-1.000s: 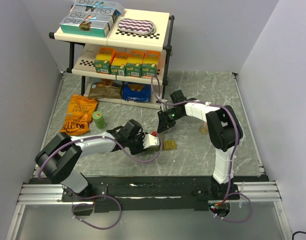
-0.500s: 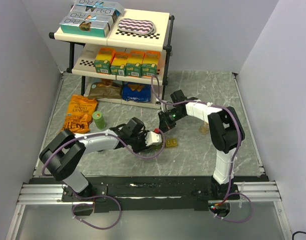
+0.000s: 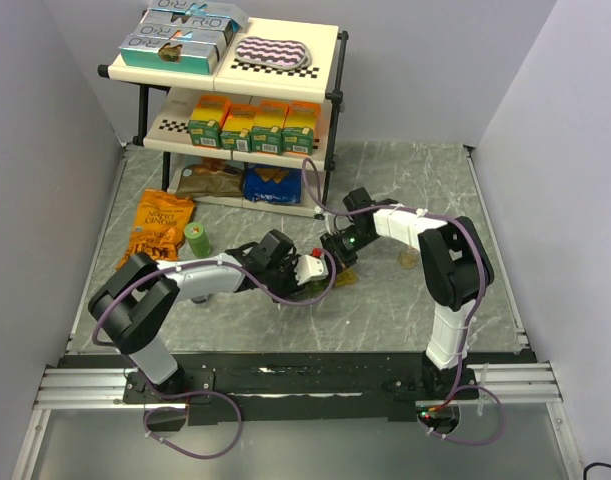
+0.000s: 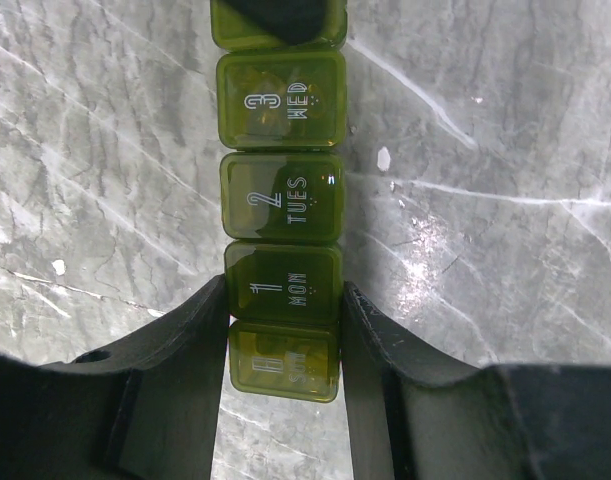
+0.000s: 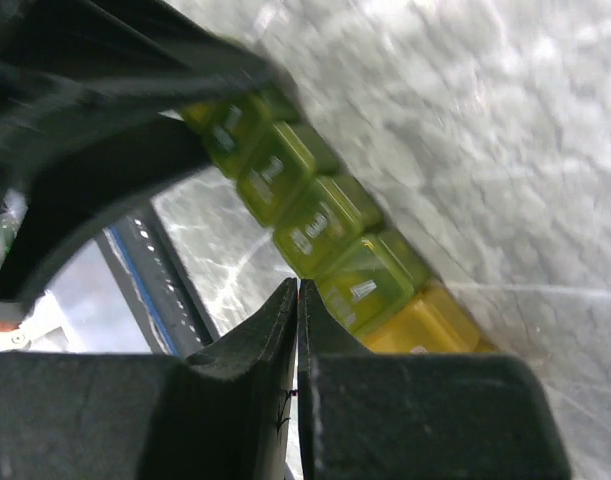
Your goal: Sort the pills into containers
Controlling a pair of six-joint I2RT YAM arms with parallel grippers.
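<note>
The containers are one green-to-yellow strip of lidded compartments lying flat on the marble table, marked SUN, MON, TUES, WED. My left gripper grips the strip's dark green end, its fingers pressed against the sides of the SUN and MON compartments. In the top view the left gripper meets the strip mid-table. My right gripper is shut and empty, its tips at the edge of the strip near the yellow end. Its dark tip covers a far compartment in the left wrist view. I see no definite pills.
A green cylindrical bottle and an orange snack bag lie behind the left arm. A small pale object sits just in front of the right forearm. A three-tier shelf with boxes stands at the back. Small white specks lie beside the strip.
My left gripper has moved slightly right and still holds the end of the strip. My right gripper has come to the strip's other end.
</note>
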